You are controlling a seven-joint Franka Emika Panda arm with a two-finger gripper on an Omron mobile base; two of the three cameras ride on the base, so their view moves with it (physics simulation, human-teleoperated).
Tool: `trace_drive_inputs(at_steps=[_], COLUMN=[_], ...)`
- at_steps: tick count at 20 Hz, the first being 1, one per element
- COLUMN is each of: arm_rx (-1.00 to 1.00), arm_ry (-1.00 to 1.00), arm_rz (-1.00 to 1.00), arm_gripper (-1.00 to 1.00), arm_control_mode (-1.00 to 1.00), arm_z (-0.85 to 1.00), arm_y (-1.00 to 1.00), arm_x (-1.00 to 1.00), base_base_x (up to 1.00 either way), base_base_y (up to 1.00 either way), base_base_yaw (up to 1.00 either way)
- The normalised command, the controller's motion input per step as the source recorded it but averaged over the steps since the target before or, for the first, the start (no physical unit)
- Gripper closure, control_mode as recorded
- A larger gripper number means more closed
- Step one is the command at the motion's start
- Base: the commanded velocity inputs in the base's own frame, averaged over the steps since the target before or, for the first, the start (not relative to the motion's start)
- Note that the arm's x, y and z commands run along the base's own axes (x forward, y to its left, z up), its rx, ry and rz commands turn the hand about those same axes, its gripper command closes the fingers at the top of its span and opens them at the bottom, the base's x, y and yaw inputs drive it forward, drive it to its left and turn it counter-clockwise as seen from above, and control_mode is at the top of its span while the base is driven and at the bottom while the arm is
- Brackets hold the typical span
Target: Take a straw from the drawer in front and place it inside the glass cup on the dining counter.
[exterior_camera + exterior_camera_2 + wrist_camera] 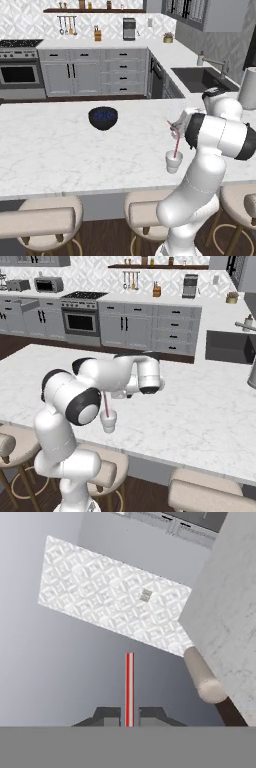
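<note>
The glass cup (174,162) (108,421) stands on the dining counter (50,150) (200,411), near its front edge. The thin reddish straw (173,141) (106,405) (129,684) slants down into the cup, and its lower end sits inside the rim. My gripper (171,125) (129,718) hovers just above the cup, shut on the straw's upper part. In the hand view the straw runs straight up between the two dark fingertips (106,715). The drawer is in view.
A dark blue bowl (103,118) rests on the dining counter, left of the cup and further back. Padded stools (47,215) (200,491) line the counter's near side. A sink (200,77) (230,346) is set in the back worktop.
</note>
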Motion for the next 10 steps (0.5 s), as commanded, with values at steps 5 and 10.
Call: trace_drive_inputs(at_steps=[5, 10], arm_rx=[0.0, 0.0], arm_ry=[-0.08, -0.05], arm_rz=[0.08, 0.07], arm_gripper=[1.0, 1.0], arm_control_mode=[-1.0, -1.0], arm_z=[-0.18, -0.24], arm_y=[-0.01, 0.0], arm_x=[0.0, 0.0], base_base_x=[0.0, 0.0], base_base_y=[0.0, 0.0], base_base_yaw=[0.0, 0.0])
